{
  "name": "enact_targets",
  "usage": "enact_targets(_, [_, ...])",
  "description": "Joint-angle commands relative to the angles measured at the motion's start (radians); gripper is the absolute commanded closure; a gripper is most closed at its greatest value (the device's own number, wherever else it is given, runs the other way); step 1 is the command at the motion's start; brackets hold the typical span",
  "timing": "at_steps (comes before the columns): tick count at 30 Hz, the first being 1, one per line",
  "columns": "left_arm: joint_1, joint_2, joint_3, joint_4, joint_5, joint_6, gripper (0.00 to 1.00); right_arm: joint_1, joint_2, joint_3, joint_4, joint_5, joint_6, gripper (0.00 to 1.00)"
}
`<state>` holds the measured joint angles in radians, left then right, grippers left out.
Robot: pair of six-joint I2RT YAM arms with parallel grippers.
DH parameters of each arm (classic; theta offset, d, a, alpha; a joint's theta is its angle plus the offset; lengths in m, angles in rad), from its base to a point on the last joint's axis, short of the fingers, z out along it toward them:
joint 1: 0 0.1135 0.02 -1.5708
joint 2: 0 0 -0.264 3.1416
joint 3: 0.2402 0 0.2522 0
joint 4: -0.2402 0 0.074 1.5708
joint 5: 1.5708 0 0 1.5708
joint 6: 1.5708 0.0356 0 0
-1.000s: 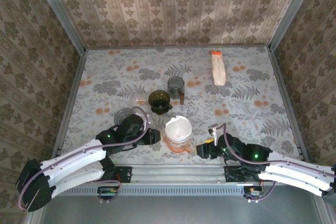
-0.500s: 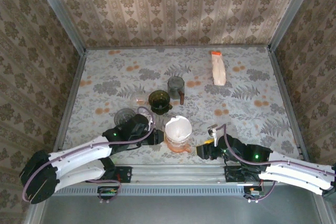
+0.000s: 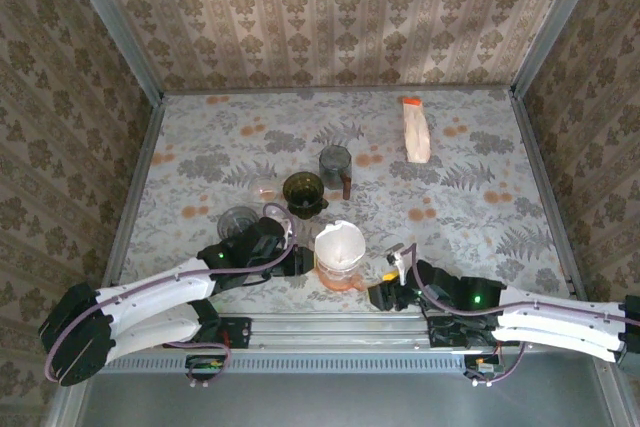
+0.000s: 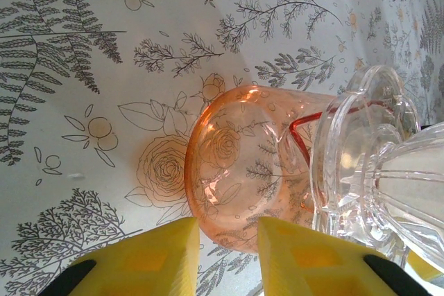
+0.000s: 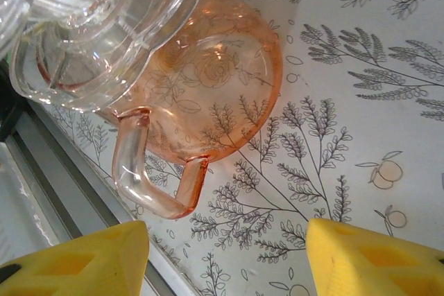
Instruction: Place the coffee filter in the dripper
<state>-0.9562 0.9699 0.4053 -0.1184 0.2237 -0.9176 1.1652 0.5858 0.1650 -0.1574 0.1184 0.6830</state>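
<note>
here, the white coffee filter [image 3: 340, 239] is seen seated in the clear dripper [image 4: 378, 164], which is stacked on a pink glass server [image 4: 236, 171] near the front edge of the table [image 3: 480, 217]. the left gripper [image 4: 228, 240] is placed at the server's 9 o'clock, its yellow fingers [image 4: 159, 254] set slightly apart and clamped on nothing. the right gripper [image 5: 225, 240] is held at 4 o'clock, fingers spread wide, with the server's handle [image 5: 149, 171] seen ahead between them, untouched. a dark green cup [image 3: 303, 190] is set at 11 o'clock, a packet [image 3: 415, 134] at 1 o'clock.
</note>
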Motion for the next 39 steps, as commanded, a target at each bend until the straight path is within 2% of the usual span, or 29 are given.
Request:
enact_targets(1, [-0.008,0.006,0.001,0.000,0.008,-0.015,0.70,0.018,0.009,-0.021,0.120,-0.008,-0.051,0.35])
enact_targets(15, [-0.007,0.073,0.001,0.037,0.029,-0.024,0.71,0.069,0.081,-0.029,0.222,0.009,-0.109,0.33])
enact_targets(27, [-0.009,0.094,0.003,0.052,0.041,-0.026,0.71,0.112,0.144,-0.034,0.273,0.107,-0.122,0.36])
enact_targets(39, [-0.009,0.104,0.003,0.059,0.048,-0.028,0.71,0.121,0.218,-0.034,0.335,0.137,-0.132,0.41])
